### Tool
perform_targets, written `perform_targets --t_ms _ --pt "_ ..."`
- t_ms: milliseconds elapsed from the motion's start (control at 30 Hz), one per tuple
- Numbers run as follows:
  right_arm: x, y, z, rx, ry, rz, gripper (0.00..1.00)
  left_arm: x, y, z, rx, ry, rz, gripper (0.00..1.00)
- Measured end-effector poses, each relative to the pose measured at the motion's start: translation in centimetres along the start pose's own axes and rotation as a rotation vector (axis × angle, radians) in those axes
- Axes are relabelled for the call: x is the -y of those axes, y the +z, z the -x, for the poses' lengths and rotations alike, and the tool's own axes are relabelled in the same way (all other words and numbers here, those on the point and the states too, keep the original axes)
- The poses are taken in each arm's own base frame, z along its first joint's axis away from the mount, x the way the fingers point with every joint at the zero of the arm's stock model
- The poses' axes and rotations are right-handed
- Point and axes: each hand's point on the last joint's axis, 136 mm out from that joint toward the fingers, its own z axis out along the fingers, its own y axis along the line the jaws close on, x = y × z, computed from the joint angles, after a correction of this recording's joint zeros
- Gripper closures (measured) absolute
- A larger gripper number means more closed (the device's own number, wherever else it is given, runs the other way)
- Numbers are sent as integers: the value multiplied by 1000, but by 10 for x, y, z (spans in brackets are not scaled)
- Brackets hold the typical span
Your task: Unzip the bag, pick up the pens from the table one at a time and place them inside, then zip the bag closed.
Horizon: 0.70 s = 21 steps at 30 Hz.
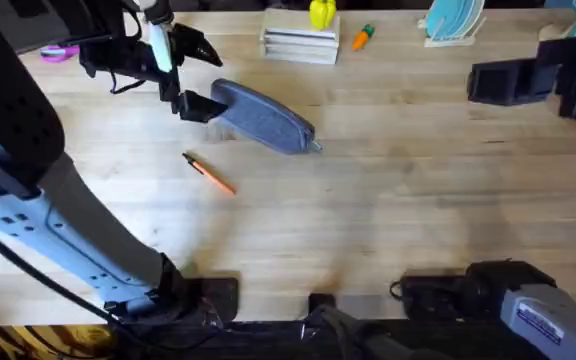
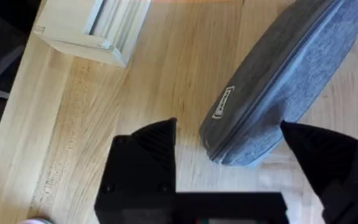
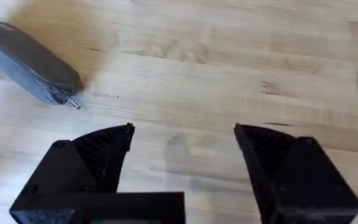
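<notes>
The bag point(image 1: 264, 116) is lying on its side on the table point(image 1: 388, 210), zip still closed, and its rounded end is sitting right between the spread fingers of my left gripper point(image 1: 200, 105). The orange pen point(image 1: 209, 173) is lying just in front of the bag, nearer my bases. My right gripper point(image 3: 184, 138) is hanging open over bare wood, well apart from the bag's zip pull point(image 3: 73, 104).
</notes>
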Motion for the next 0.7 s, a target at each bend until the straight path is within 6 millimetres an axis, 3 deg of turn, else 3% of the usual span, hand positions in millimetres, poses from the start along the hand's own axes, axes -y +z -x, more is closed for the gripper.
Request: perform_targets --t_ms 433,700 --pt "0 0 0 0 0 0 9 12 1 2 2 -55 -43 22" --pt "0 0 0 0 0 0 9 14 2 3 1 -57 -49 297"
